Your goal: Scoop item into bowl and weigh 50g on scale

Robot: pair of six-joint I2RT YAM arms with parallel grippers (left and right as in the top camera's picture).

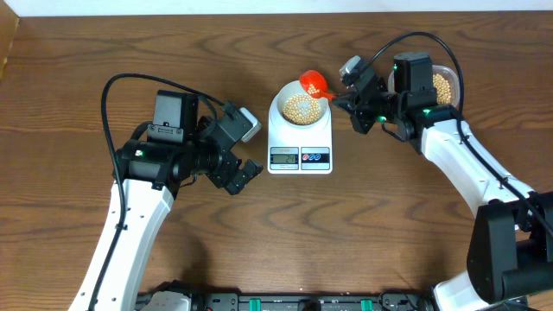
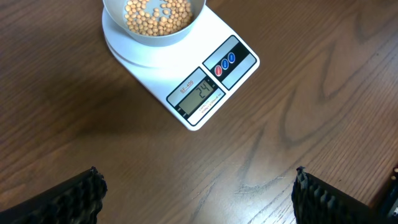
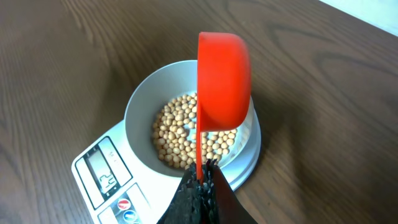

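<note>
Overhead, the right gripper clamps the red scoop by its handle, the cup just beyond its fingers, over the bowl of beans. Left wrist: the left gripper gapes empty, and the scale ahead of its fingers reads 24. Right wrist: the cup is tipped beside the rim, so a jolt could scatter beans outside.

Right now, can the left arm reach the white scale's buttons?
Probably yes: open left claw sits beside the white digital scale, bare wood between; the red plastic scoop is over the pale bowl, not the buttons.
</note>
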